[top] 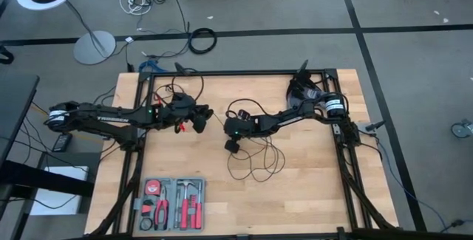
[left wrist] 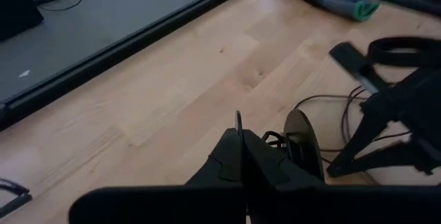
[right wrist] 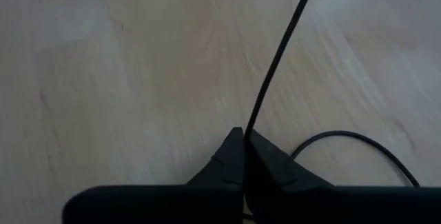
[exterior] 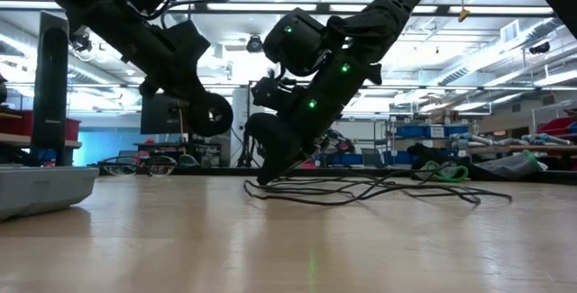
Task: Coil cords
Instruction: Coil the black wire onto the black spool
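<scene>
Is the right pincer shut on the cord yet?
Shut on it. In the right wrist view the right pincer has its fingertips together with the thin black cord running out from between them.

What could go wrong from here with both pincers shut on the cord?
1. The right pincer grips the thin cord only at its fingertips, down at the table; a pull could slip it free.
2. Loose loops lie spread on the wood by that arm and could drag or knot as it lifts.
3. The left pincer holds cord beside the puck, raised; tension between the arms might yank one end out.
</scene>
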`<control>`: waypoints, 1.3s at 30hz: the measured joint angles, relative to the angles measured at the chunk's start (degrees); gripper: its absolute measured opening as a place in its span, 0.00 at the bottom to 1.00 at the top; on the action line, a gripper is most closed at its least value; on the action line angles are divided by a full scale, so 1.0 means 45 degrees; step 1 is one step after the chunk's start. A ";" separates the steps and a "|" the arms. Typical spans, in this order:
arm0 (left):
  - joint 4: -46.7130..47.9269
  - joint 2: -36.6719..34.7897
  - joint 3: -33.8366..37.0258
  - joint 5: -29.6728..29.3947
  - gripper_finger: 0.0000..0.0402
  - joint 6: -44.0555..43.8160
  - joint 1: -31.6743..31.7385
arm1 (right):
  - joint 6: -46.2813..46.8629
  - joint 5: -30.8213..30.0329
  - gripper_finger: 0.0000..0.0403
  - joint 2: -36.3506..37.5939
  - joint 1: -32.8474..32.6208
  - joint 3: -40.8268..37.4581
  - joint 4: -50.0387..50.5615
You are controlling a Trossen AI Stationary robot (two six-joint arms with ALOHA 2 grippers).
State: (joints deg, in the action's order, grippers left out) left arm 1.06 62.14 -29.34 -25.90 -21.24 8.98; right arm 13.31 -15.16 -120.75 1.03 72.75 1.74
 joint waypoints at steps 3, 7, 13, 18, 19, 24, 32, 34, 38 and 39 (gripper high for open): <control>-0.0167 0.0027 -0.0002 0.0007 0.00 -0.0065 -0.0002 | -0.0278 -0.0001 0.01 0.0000 -0.0050 -0.0009 -0.0210; -0.0494 0.0045 0.0000 0.0004 0.00 -0.0091 -0.0002 | -0.0377 0.0264 0.00 -0.0073 -0.0230 0.0164 -0.0861; -0.1427 0.0167 0.0000 0.0234 0.00 -0.0099 -0.0004 | -0.0657 0.1644 0.00 -0.0073 -0.0363 0.0777 -0.1600; -0.2576 0.0883 -0.0014 0.0725 0.00 -0.0134 -0.0011 | -0.1066 0.2328 0.00 -0.0058 -0.0392 0.1557 -0.1709; -0.2658 0.1068 -0.0006 0.0857 0.00 -0.0172 -0.0030 | -0.1228 0.2395 0.00 -0.0058 -0.0392 0.1677 -0.1617; -0.3364 0.1969 0.0000 0.1502 0.00 -0.0441 -0.0021 | -0.1686 0.2302 0.00 -0.0066 -0.0359 0.2045 -0.1332; -0.3357 0.2165 0.0000 0.1601 0.00 -0.0706 -0.0007 | -0.2218 0.2126 0.00 -0.0044 -0.0091 0.2073 -0.1111; -0.3443 0.2177 0.0005 0.1645 0.00 -0.0703 -0.0007 | -0.2302 0.2137 0.00 -0.0017 -0.0055 0.2081 -0.0990; -0.3527 0.2182 0.0005 0.1711 0.00 -0.0689 -0.0002 | -0.2397 0.2158 0.00 0.0010 -0.0062 0.2118 -0.0825; -0.3543 0.2190 0.0005 0.1735 0.00 -0.0683 -0.0002 | -0.2384 0.2293 0.00 0.0019 -0.0067 0.2118 -0.0754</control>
State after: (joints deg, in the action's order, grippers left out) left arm -14.89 72.00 -29.32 -18.10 -24.32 8.97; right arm 2.58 -4.84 -120.66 0.73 82.28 -1.66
